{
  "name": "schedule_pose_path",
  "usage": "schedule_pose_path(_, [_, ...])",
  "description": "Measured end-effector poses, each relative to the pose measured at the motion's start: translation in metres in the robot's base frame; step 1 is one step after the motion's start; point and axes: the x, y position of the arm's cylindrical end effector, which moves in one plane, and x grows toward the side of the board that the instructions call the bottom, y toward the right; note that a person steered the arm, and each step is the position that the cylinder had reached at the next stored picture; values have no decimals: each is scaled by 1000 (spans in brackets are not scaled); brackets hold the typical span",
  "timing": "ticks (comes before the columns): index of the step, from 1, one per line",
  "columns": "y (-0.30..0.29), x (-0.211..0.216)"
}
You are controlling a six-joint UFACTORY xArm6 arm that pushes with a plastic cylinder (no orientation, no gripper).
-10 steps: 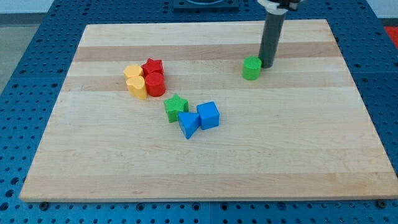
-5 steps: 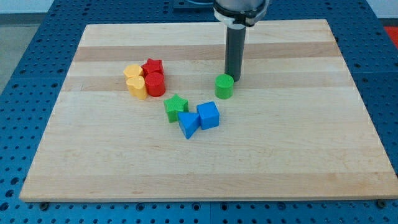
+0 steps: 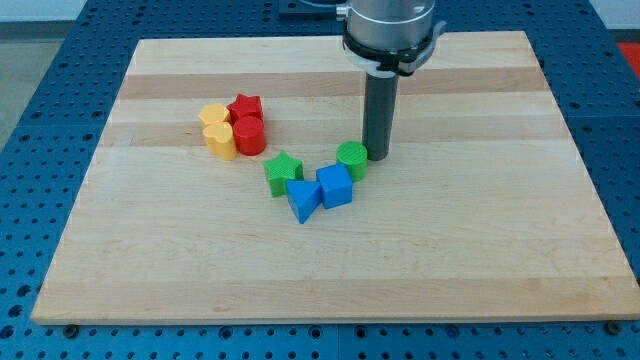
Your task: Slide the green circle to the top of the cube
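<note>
My tip (image 3: 378, 156) touches the green circle (image 3: 351, 159) on its right side — a bare rod, no tool to open or close. Circle sits just above-right of the blue cube (image 3: 335, 186), near touching — final nudge left should finish.

Arm: enters from the view's top, grey collar above a straight dark rod, held upright. My tip (image 3: 378, 156): down at the board's surface, right of the view's centre, in the board's upper half.
</note>
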Motion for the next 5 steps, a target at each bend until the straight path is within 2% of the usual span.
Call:
schedule_pose_path(3, [13, 22])
schedule_pose_path(5, [-18, 23])
